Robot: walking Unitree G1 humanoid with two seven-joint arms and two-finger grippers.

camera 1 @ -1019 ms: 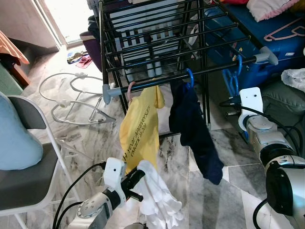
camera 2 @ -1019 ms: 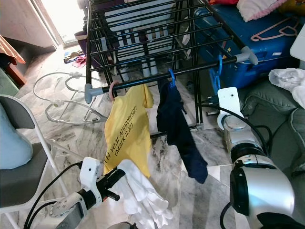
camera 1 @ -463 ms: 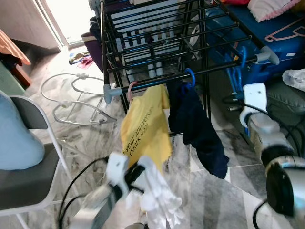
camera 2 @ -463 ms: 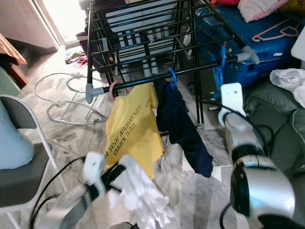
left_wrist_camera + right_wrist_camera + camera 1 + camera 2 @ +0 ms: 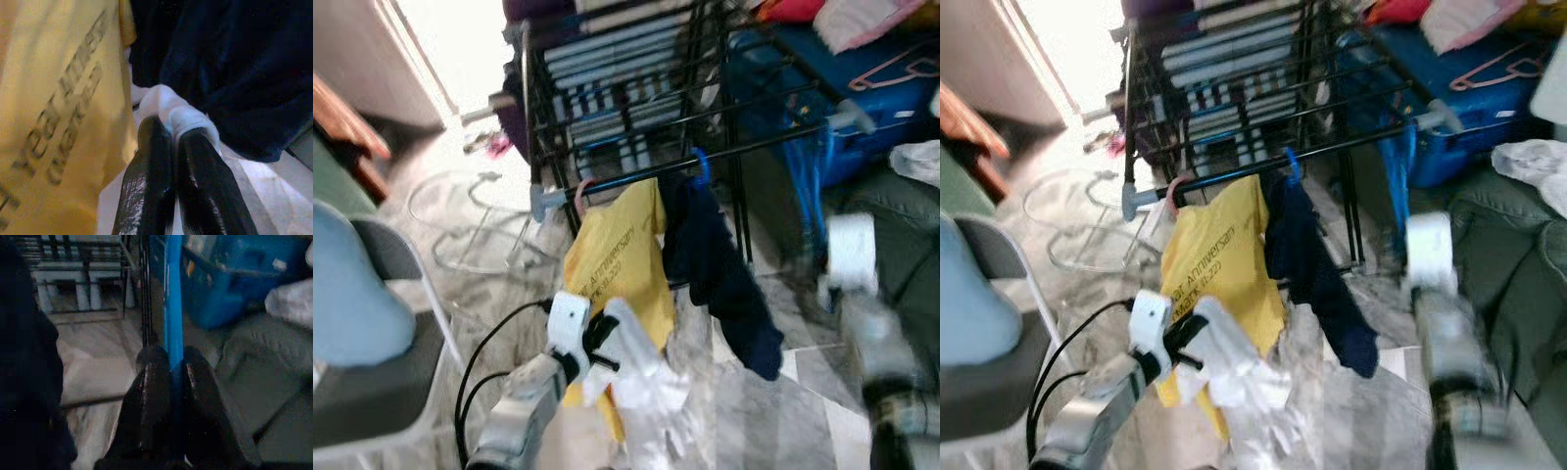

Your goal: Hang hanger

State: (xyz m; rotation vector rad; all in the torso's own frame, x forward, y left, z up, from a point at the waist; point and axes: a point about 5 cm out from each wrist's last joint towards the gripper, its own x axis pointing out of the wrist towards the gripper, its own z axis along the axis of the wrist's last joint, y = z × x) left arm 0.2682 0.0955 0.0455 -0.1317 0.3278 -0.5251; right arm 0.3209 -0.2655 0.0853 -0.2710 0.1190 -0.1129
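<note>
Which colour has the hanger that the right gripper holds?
Blue hanger, clearest in the right wrist view.

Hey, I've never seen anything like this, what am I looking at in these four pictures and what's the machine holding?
This is a walking household robot with two silver arms, each ending in a pincer of two black fingers. The two wide pictures come from cameras on its head, looking down at a black drying rack on a marble floor. A yellow shirt and a dark blue garment hang from its front rail. The two close-ups come from wrist cameras. The left pincer is shut on a white cloth. The right pincer is shut on a blue hanger, beside a blue box.
</note>
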